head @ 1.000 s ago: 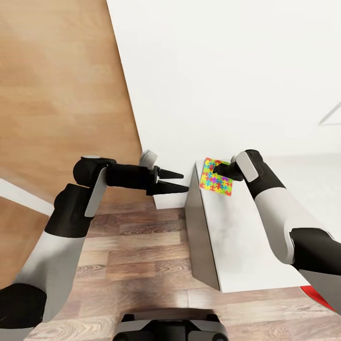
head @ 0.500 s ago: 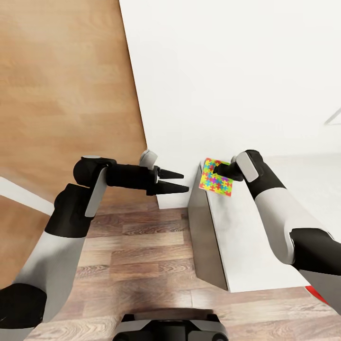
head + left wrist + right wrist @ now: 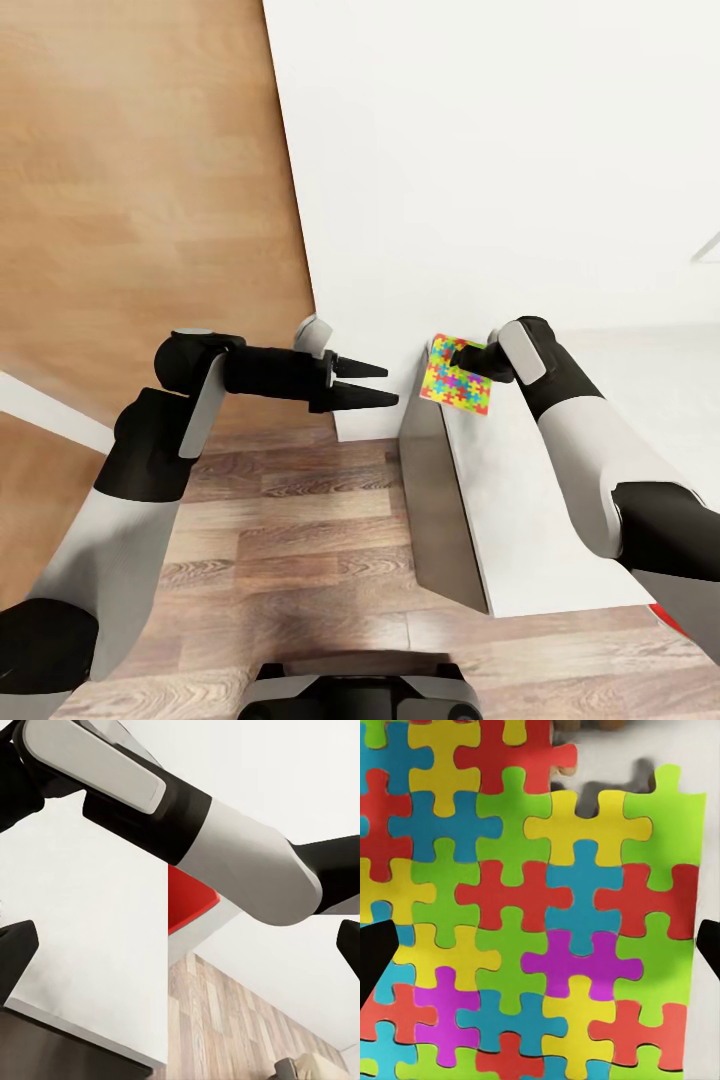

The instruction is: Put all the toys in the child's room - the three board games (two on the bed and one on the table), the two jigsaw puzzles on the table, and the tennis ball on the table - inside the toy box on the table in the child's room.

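Observation:
A jigsaw puzzle [image 3: 459, 387], a bright sheet of interlocking yellow, blue, red and green pieces, hangs tilted over the far end of the pale table [image 3: 520, 520]. My right gripper [image 3: 463, 358] is on it with its fingers wide apart. In the right wrist view the jigsaw puzzle [image 3: 540, 870] faces the camera, with a dark fingertip [image 3: 375, 956] at each side of it. Out over the wood floor to the left of the table, my left gripper [image 3: 368, 384] is open and holds nothing. The toy box, board games, tennis ball and bed are out of view.
The table's dark side panel [image 3: 435, 500] faces the plank floor [image 3: 300, 560] between my arms. A white wall [image 3: 500, 150] rises behind, with a brown wood surface [image 3: 150, 180] to its left. A red object [image 3: 668, 626] peeks out under my right arm.
The whole picture has shifted: the table end and the wall edge sit a little further right. Both arms keep their pose and the puzzle stays in the right gripper.

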`<state>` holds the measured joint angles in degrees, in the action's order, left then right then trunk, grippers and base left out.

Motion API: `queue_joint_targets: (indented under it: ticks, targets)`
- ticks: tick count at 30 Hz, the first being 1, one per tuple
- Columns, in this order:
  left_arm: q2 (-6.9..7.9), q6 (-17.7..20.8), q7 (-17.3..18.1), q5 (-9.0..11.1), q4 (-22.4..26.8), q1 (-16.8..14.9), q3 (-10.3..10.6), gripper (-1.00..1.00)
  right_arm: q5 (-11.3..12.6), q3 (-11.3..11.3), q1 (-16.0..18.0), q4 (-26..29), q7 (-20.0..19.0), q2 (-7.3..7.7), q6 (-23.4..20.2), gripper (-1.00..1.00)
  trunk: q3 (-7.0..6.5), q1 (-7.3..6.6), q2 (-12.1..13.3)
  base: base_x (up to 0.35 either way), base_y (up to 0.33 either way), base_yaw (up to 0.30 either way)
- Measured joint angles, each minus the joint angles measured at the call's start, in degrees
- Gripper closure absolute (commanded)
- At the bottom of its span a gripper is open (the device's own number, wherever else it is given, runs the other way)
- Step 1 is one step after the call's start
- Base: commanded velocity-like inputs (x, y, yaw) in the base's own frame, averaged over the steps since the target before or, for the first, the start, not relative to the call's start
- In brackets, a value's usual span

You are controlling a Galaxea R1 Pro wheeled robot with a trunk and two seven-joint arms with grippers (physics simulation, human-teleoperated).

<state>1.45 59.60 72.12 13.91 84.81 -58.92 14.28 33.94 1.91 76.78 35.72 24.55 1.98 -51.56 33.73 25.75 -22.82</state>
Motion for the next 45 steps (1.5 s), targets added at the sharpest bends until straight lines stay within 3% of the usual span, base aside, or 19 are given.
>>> queue_joint_targets:
  ticks: [28, 45]
  targets:
    - [0.01, 0.0, 0.0, 0.0, 0.0, 0.0, 0.1, -1.0, -0.1, 0.0, -0.1, 0.0, 0.0, 0.07, 0.0, -1.0, -0.05, 0.0, 0.0, -0.01, 0.044, -0.003]
    - [0.01, 0.0, 0.0, 0.0, 0.0, 0.0, 0.2, -1.0, -0.1, -0.1, -0.1, 0.1, 0.0, 0.09, 0.0, -1.0, -1.37, 0.0, 0.0, 0.0, 0.0, -0.095]
